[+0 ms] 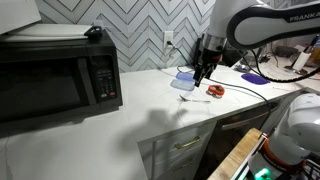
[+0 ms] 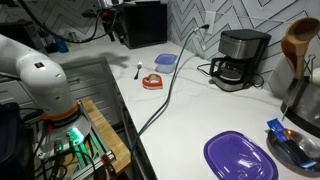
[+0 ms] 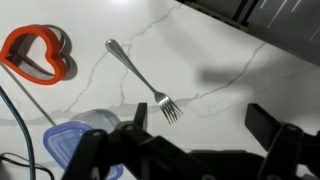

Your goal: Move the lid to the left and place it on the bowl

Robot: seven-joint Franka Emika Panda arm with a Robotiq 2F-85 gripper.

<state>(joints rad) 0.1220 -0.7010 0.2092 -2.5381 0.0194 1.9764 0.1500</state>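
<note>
The translucent blue lid [image 3: 66,141] sits on top of a clear container on the white marble counter at the lower left of the wrist view. The lid also shows in both exterior views [image 1: 184,75] [image 2: 165,60]. My gripper [image 3: 200,125] is open and empty. It hovers over bare counter to the right of the lid, near a fork [image 3: 141,78]. In an exterior view it [image 1: 203,72] hangs just above and beside the lid.
A red heart-shaped cutter [image 3: 35,55] [image 1: 216,92] [image 2: 151,82] lies near the fork. A purple flat dish [image 2: 240,157] [image 1: 255,77] sits farther along the counter. A coffee maker [image 2: 240,58] and a microwave [image 1: 55,75] stand by the wall. A black cable [image 2: 165,95] crosses the counter.
</note>
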